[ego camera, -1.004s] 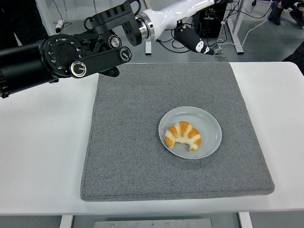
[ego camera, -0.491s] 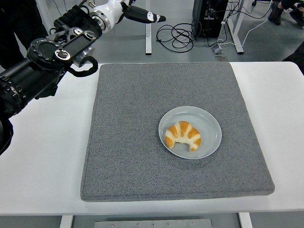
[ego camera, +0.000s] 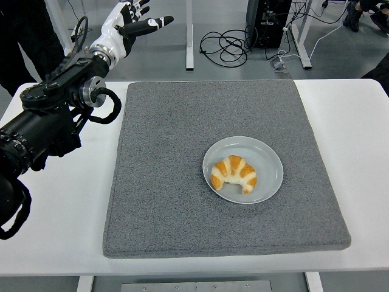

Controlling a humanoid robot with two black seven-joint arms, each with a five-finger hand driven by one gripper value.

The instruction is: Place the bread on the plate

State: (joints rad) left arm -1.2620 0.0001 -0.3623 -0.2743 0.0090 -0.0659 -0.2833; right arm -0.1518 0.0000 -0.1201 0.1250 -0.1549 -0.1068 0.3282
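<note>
Broad white table [ego camera: 55,243], smooth and flat, running past both side edges of the view. Lying on it, a large square grey mat [ego camera: 176,201] of coarse, felt-like weave, with rounded corners and a visibly thick edge along the near side. Reaching in from the left edge over the table's bare left strip, the left arm [ego camera: 42,131]: black, built of round jointed housings with a looped black cable at the wrist, angled up and away toward the far left corner. Set on the mat right of its centre, a round pale blue-grey plate [ego camera: 270,161], glossy, with a shallow raised rim. Inside that plate, toward its left and near side, the croissant [ego camera: 234,173]: crescent-shaped, golden-brown with paler cream bands across its ridges, both tips pointing toward the near edge, resting wholly within the rim. At the far left, beyond the table's far edge, the left hand [ego camera: 126,25], white-shelled with dark fingertips, fingers spread apart and stretched to the right, empty, well apart from plate and croissant. Farther back, grey floor with tangled black cables [ego camera: 228,42].
</note>
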